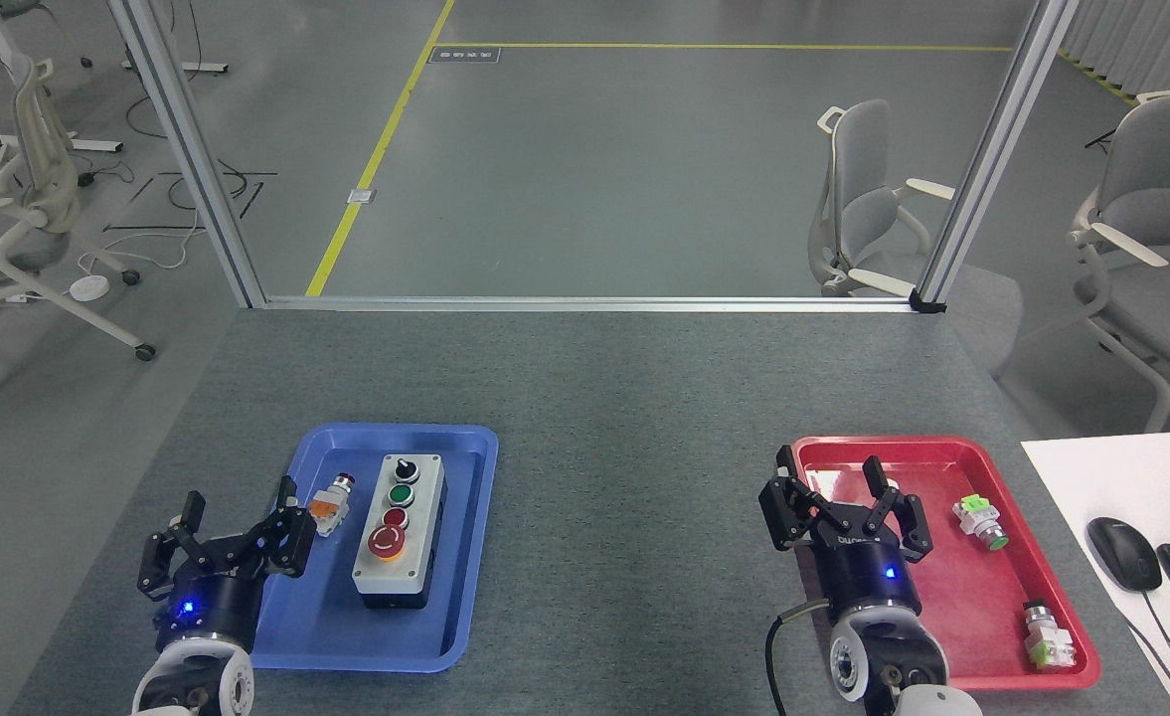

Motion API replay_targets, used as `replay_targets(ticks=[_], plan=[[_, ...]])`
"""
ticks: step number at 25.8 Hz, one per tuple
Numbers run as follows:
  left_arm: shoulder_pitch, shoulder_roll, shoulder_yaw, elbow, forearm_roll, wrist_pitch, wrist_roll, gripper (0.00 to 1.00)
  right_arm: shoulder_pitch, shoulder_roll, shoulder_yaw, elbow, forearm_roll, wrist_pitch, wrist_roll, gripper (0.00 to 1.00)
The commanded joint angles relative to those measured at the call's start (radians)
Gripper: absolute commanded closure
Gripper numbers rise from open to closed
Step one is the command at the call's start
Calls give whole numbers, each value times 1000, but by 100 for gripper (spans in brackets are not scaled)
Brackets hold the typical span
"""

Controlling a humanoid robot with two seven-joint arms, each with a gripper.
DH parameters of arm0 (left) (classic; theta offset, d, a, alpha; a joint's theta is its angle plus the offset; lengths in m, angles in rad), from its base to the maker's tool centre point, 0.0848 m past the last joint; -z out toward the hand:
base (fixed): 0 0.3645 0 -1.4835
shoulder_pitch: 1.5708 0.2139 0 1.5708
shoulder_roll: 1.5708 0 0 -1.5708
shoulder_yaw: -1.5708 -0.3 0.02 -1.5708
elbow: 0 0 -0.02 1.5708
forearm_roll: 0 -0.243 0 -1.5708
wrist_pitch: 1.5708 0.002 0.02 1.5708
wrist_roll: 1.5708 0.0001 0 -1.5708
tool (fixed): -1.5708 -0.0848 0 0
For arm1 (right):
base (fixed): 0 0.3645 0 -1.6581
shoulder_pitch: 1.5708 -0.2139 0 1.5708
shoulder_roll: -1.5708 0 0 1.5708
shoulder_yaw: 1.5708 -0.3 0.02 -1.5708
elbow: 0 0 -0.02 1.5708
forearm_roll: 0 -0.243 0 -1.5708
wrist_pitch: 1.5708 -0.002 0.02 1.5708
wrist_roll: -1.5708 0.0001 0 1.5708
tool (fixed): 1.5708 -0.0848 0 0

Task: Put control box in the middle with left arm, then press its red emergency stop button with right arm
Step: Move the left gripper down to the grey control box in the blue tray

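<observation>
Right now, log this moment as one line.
control box: in blue tray | left gripper: open, empty | right gripper: open | middle: bare

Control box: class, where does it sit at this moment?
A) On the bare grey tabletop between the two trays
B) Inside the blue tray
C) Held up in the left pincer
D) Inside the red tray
B: the control box lies flat inside the blue tray, beside a small orange push-button; the left pincer is open and holds nothing.
</observation>
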Motion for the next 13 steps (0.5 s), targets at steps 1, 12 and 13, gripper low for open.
replay_targets(ticks=[1,12,13], plan=[[5,-2,1,-23,0,6,5,1,1,-5,0,0,-1,-1,-3,1],[49,-10,-2,-94,9,-1,48,1,2,-6,4,77,12,8,9,1],[69,-10,-3,-99,9,-3,48,1,2,-8,4,77,11,8,8,1]])
